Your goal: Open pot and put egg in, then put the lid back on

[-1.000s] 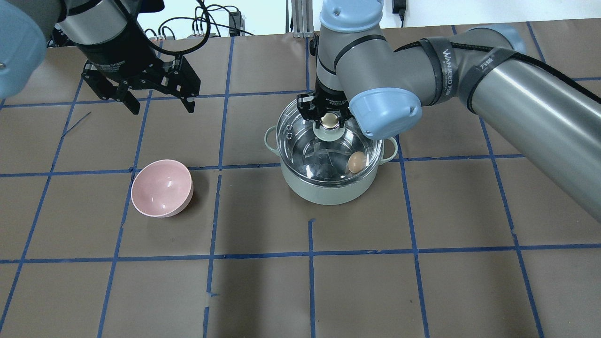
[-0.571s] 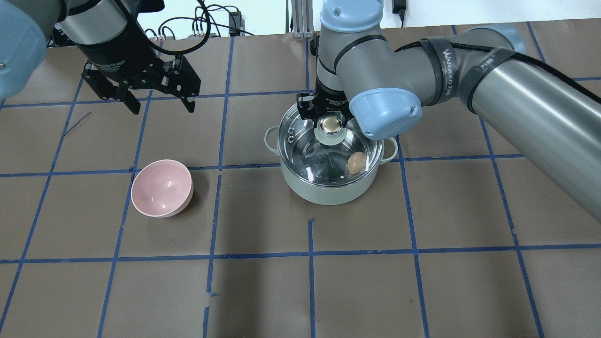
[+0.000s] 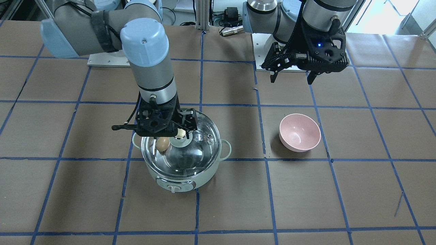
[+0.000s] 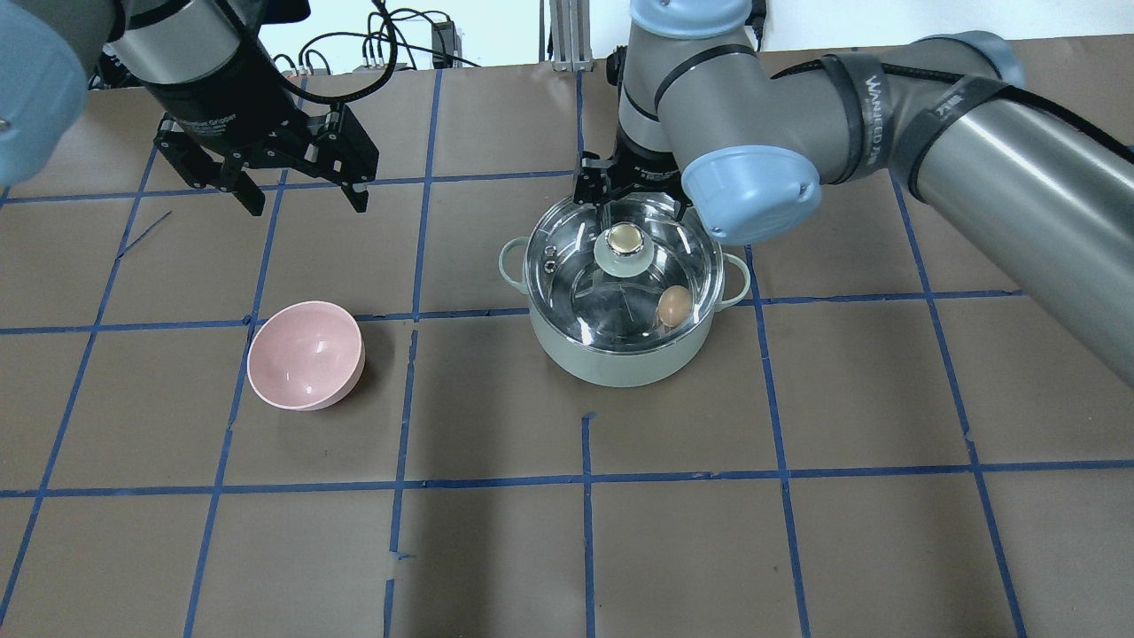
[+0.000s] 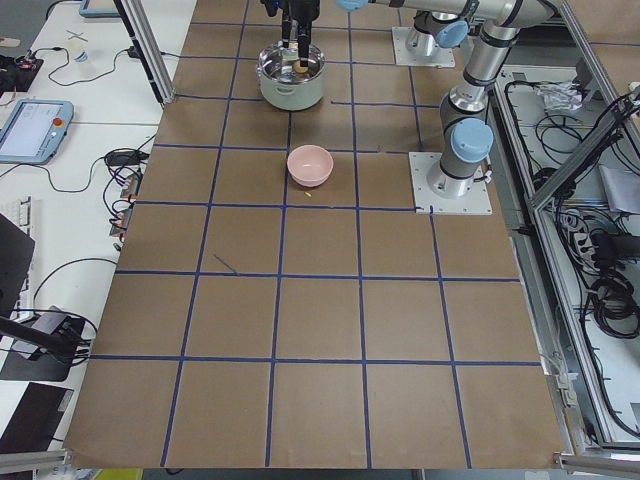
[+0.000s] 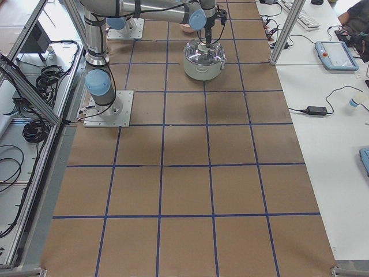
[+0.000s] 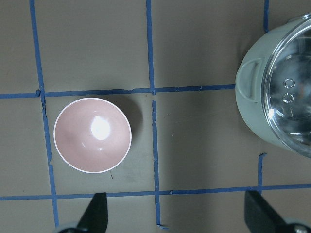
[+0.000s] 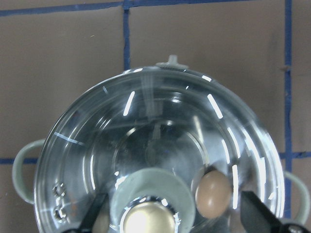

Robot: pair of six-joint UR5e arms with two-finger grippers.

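Our right claw [image 4: 631, 190] hangs just over the round beige knob [image 4: 625, 237] with its two fingers spread wide. In the wrist view neither finger touches the knob, so the claw grips nothing. We judge that it stands so because the large round clear glass lid [image 4: 571, 266] already sits flat on the rim of the round pale mint-green electric pot [image 4: 620, 363] and needs no support.

Through the glass we see the small light-brown egg [image 4: 674, 306] lying on the shiny steel bottom, close to the wall on the robot's right side. We suppose a round thing on smooth steel settles by the wall. The task looks to us almost finished. Only a straight lift away is left, without catching the knob.

Further out, our left claw [image 4: 306, 202] is also open and empty. It is held high over the brown paper table [image 4: 797, 399] behind the small pink bowl [image 4: 306, 354], well apart from the pot. We think this leaves room for the other arm.
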